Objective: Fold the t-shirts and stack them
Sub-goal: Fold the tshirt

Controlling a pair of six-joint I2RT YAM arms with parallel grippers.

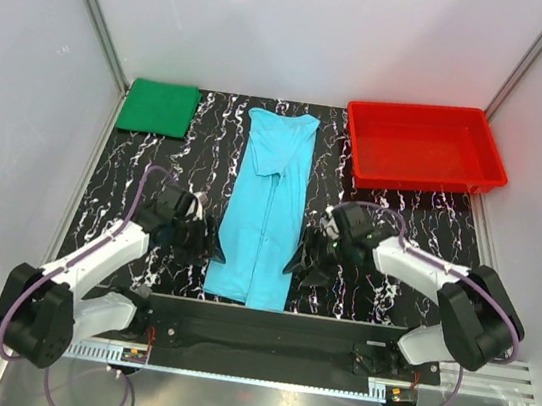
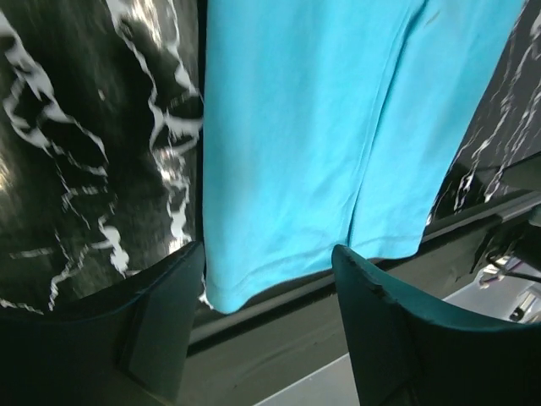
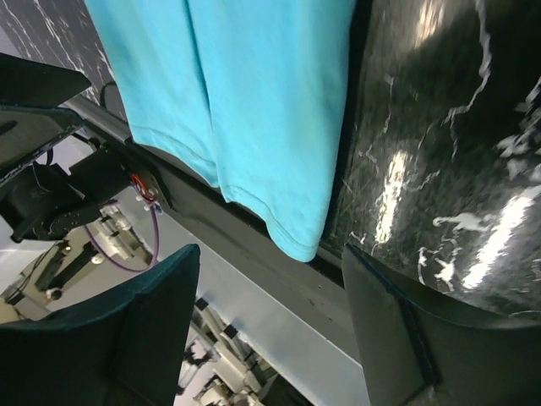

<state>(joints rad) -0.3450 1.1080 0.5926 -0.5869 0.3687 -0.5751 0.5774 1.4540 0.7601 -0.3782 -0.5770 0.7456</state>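
Note:
The light cyan-blue t-shirt lies folded lengthwise into a long narrow strip down the middle of the table, its hem at the near edge. The dark green t-shirt sits folded flat in the far left corner. My left gripper hovers open beside the strip's near left edge. In the left wrist view that gripper holds nothing, and the cyan shirt's hem corner lies just beyond its fingers. My right gripper stands open by the strip's near right edge. It is empty too, with the cyan shirt's hem corner ahead.
A red plastic tray stands at the far right corner. The table top is black marble pattern, with white walls on three sides. A black rail with the arm bases runs along the near edge.

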